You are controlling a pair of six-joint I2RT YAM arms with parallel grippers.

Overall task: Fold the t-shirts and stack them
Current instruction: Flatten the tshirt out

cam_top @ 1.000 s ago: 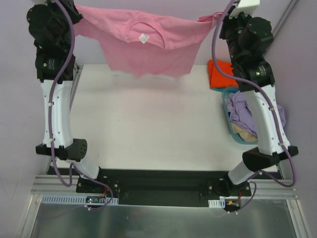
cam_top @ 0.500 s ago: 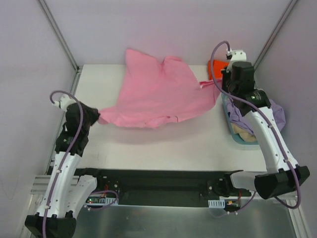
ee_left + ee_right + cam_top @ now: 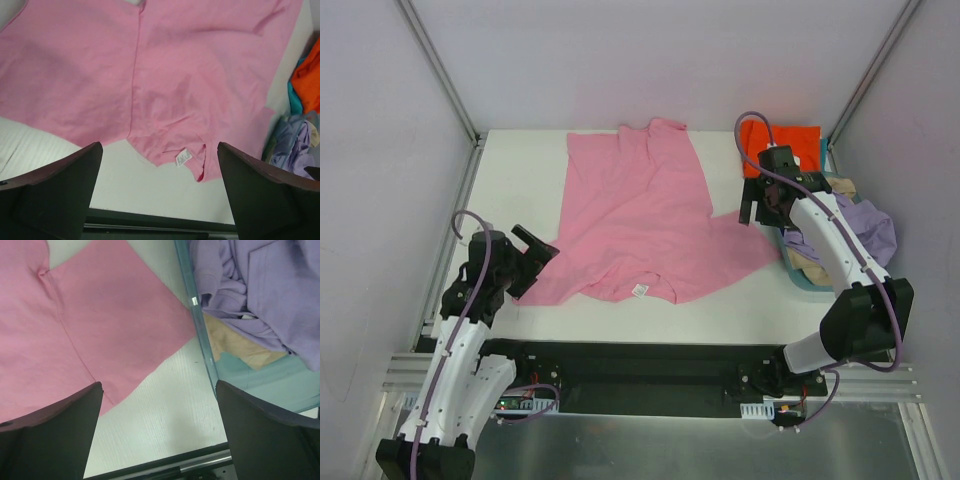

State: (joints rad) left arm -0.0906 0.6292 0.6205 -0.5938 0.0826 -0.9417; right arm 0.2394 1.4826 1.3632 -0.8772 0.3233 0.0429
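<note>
The pink t-shirt [image 3: 630, 215] lies spread flat on the white table [image 3: 520, 170], neck and white label [image 3: 640, 291] toward the near edge. My left gripper [image 3: 538, 262] stands open at the shirt's near left sleeve, nothing between its fingers. In the left wrist view the pink t-shirt [image 3: 150, 75] fills the top above the open left gripper [image 3: 160, 192]. My right gripper [image 3: 755, 212] is open beside the right sleeve. The right wrist view shows that pink t-shirt's sleeve [image 3: 90, 330] past the empty right gripper [image 3: 160, 432].
A light blue basket [image 3: 798, 277] at the right edge holds a lavender shirt [image 3: 865, 225] and a beige one [image 3: 235, 347]. An orange-red shirt [image 3: 780, 140] lies behind it. Purple walls enclose the table on three sides.
Both grippers carried the pink shirt down from high at the back, laid it on the table, then opened and let go of it.
</note>
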